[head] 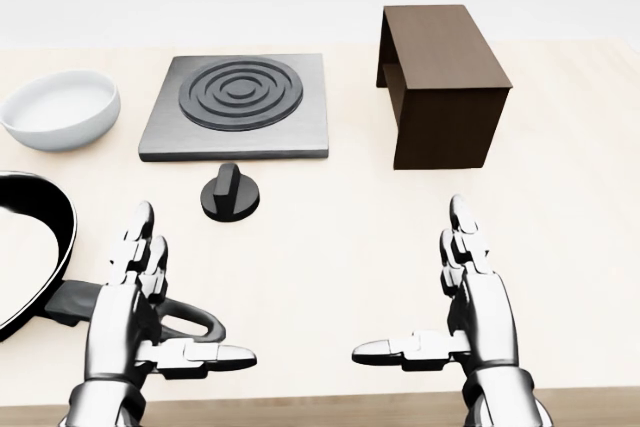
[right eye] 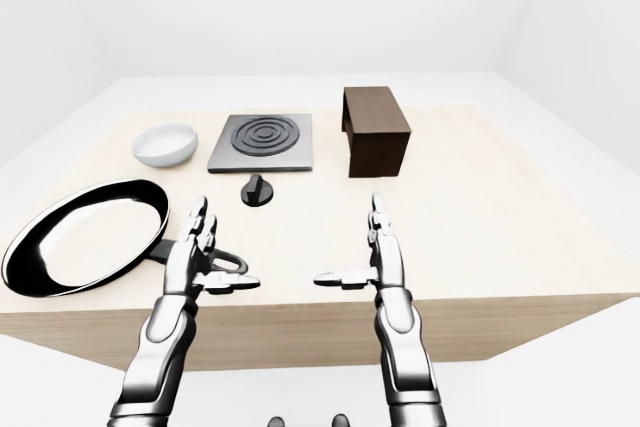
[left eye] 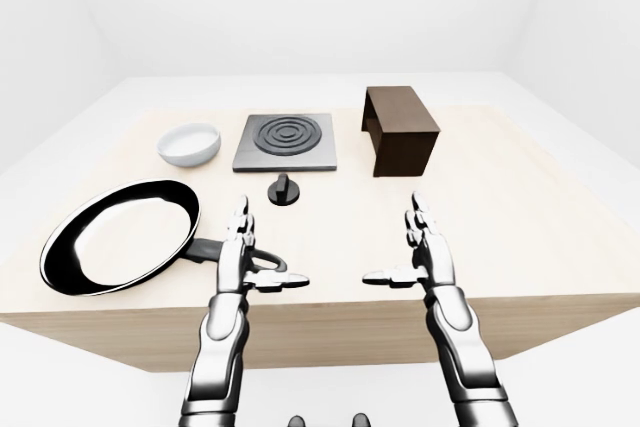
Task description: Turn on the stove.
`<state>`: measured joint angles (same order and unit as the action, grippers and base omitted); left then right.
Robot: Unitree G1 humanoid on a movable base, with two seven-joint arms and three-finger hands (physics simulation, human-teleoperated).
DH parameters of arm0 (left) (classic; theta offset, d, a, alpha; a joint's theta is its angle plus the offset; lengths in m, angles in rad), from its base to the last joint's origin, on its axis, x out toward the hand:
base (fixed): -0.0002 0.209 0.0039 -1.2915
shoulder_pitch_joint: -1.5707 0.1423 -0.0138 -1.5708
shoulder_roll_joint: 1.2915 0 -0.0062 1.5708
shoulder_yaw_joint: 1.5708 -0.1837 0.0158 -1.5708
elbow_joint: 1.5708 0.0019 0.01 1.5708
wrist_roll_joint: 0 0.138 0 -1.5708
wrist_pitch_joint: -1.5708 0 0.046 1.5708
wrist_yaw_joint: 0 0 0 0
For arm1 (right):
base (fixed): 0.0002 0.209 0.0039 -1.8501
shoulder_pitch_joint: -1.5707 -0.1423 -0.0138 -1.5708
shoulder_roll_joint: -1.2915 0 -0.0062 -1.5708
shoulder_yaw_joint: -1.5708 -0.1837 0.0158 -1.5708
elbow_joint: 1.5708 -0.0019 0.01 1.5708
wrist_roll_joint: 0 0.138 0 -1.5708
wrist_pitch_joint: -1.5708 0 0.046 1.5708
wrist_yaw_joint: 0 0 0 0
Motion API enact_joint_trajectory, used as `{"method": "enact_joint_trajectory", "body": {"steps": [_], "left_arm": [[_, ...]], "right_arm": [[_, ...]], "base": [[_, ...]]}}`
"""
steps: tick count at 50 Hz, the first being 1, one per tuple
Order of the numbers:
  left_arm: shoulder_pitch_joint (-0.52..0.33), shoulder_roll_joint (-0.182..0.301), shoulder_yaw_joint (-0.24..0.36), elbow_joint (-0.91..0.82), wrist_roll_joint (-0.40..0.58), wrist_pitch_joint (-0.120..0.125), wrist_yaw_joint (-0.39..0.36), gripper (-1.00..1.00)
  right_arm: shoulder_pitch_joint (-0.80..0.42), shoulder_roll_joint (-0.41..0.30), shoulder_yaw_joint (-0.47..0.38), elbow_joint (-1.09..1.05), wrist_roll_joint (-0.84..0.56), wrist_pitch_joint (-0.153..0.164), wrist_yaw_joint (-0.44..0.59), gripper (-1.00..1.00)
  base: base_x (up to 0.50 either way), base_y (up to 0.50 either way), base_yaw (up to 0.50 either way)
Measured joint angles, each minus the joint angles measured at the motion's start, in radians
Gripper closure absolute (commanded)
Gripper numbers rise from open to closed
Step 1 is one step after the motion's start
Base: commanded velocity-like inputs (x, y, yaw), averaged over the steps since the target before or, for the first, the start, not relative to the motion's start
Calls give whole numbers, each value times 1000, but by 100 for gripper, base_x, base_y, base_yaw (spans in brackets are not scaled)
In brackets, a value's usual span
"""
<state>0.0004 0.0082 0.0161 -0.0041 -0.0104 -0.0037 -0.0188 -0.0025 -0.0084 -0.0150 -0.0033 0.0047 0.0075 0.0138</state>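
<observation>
A grey stove plate (head: 238, 107) with dark concentric rings lies on the wooden table (head: 330, 237), in the upper middle of the head view. Just below it sits its black knob (head: 230, 193), its ridge pointing up the picture. My left hand (head: 160, 317) hovers below and left of the knob, fingers straight and thumb out, open and empty. Further right my right hand (head: 445, 312) mirrors it, open, holding nothing. Neither hand touches the knob.
A black frying pan (left eye: 120, 237) lies at the left, its handle (head: 185, 322) running under my left hand. Left of the stove stands a white bowl (head: 60, 107). A dark brown open box (head: 440, 82) stands right of the stove. The table's near edge is close below my hands.
</observation>
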Motion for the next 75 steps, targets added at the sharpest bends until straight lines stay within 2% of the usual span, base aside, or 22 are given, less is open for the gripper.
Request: {"method": "enact_joint_trajectory", "body": {"steps": [15,26,41,50,65,75], "left_arm": [[3,9,26,-31,-32,6,-28,-100],[2,12,33,-40,-42,13,-32,-100],[5,13,35,-44,-45,11,-34,-100],[4,13,35,-35,-42,2,-34,-100],[1,13,35,-18,-37,-11,-30,-100],[1,13,33,-8,-33,-20,-29,-100]], "right_arm": [[-4,-10,-21,-35,2,31,12,-100],[17,-17,-52,-157,17,80,4,-100],[42,-32,-152,-325,62,80,-15,-100],[54,-33,-182,-383,83,80,-22,-100],[64,-32,-186,-413,82,80,-13,-100],[65,-33,-182,-412,73,80,-1,-100]], "base": [[0,0,0],[0,0,0],[0,0,0],[0,0,0],[0,0,0],[34,0,0]]}}
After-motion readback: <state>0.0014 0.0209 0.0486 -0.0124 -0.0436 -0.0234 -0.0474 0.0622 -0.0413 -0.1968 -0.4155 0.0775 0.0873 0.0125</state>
